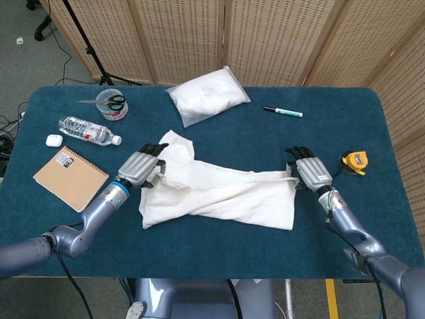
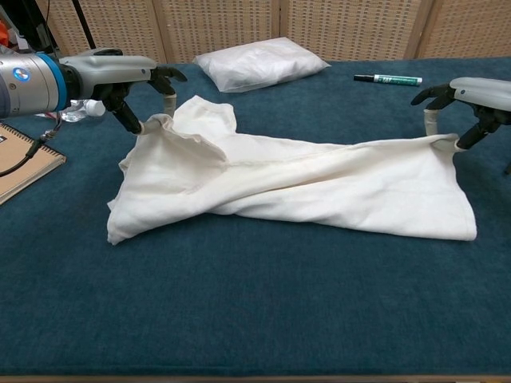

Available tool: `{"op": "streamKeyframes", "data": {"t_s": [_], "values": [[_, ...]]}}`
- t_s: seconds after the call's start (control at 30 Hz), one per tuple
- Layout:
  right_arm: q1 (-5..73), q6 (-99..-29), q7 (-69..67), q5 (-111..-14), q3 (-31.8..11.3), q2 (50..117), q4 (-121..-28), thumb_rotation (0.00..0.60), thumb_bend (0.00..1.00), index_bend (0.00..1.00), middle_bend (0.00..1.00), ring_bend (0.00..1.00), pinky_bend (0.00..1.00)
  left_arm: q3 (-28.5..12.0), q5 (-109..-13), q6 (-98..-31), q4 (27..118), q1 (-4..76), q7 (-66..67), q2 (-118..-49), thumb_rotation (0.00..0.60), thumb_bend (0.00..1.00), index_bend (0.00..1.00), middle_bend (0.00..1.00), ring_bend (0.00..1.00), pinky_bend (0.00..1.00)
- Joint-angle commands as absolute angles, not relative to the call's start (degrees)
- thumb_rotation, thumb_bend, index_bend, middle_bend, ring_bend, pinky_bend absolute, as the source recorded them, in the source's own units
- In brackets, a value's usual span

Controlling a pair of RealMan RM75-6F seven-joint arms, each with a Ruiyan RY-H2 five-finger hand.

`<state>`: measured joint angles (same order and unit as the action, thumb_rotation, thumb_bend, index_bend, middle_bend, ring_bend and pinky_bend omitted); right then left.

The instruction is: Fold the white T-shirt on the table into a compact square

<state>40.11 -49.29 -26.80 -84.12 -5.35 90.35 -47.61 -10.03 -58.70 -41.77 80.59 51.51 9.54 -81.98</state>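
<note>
My left hand (image 1: 141,169) pinches one edge of the white T-shirt (image 1: 219,197) and my right hand (image 1: 307,170) pinches the opposite edge, both corners carried over toward the far side of the table (image 1: 199,246). The shirt lies mid-table, nearer the front edge, doubled once lengthwise but rumpled. I judge the first fold nearly laid; releasing, smoothing and the crosswise folds into a square are left.

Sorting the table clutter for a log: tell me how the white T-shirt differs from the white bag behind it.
The T-shirt lies loose and rumpled mid-table, partly folded over itself; the bag sits plump and sealed near the far edge. The left hand and right hand each grip a shirt corner; nothing touches the bag. Both are white and soft-looking.
</note>
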Motion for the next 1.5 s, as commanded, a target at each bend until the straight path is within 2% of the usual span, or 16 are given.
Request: {"op": "streamKeyframes", "data": {"t_s": [0.03, 0.07, 0.13, 0.2, 0.23, 0.43, 0.73, 1.03, 1.5], "values": [[40.81, -47.46, -28.23, -83.62, -5.23, 91.06, -46.82, 0.6, 0.65, 0.62, 0.11, 0.0, 0.0, -10.06, -58.43, -42.1, 79.94, 51.88, 9.98, -82.84, 0.6, 0.57, 0.74, 0.0, 0.0, 0.0], [40.88, -46.92, -28.78, -83.48, -5.16, 91.02, -46.8, 0.6, 0.59, 0.55, 0.09, 0.0, 0.0, -10.06, -58.35, -42.09, 79.78, 51.95, 10.02, -83.0, 0.6, 0.57, 0.74, 0.0, 0.0, 0.0], [40.99, -45.83, -29.17, -83.28, -4.89, 90.64, -46.96, 0.6, 0.27, 0.23, 0.03, 0.0, 0.0, -10.07, -58.33, -42.27, 79.42, 52.06, 10.17, -83.31, 0.6, 0.57, 0.74, 0.0, 0.0, 0.0], [40.86, -45.73, -29.75, -83.12, -4.91, 89.83, -48.2, 0.6, 0.06, 0.04, 0.0, 0.0, 0.0, -10.08, -58.37, -42.45, 79.05, 52.16, 10.35, -83.53, 0.6, 0.57, 0.74, 0.0, 0.0, 0.0], [40.6, -46.64, -30.47, -83.18, -5.12, 89.37, -49.09, 0.6, 0.0, 0.0, 0.0, 0.0, 0.0, -10.1, -58.48, -42.57, 78.87, 52.22, 10.43, -83.63, 0.6, 0.57, 0.74, 0.0, 0.0, 0.0], [36.48, -57.59, -33.35, -84.14, -6.49, 84.94, -55.96, 0.6, 0.0, 0.0, 0.0, 0.0, 0.0, -10.49, -58.93, -42.88, 77.26, 52.95, 10.97, -84.33, 0.6, 0.57, 0.74, 0.0, 0.0, 0.0], [27.02, -70.11, -24.82, -83.33, -5.37, 76.11, -71.22, 0.6, 0.0, 0.0, 0.0, 0.0, 0.0, -10.83, -60.16, -42.02, 71.35, 55.64, 13.6, -86.46, 0.6, 0.57, 0.74, 0.0, 0.0, 0.0], [22.27, -75.87, -14.92, -81.92, -5.5, 74.14, -75.73, 0.6, 0.0, 0.0, 0.0, 0.0, 0.0, -11.57, -60.38, -41.42, 62.38, 58.94, 17.19, -89.98, 0.6, 0.56, 0.74, 0.0, 0.0, 0.0], [21.7, -74.6, -14.06, -80.85, -6.89, 74.46, -74.67, 0.6, 0.0, 0.0, 0.0, 0.0, 0.0, -12.43, -60.51, -37.34, 46.38, 62.49, 15.71, -98.22, 0.6, 0.55, 0.74, 0.0, 0.0, 0.0]]}}
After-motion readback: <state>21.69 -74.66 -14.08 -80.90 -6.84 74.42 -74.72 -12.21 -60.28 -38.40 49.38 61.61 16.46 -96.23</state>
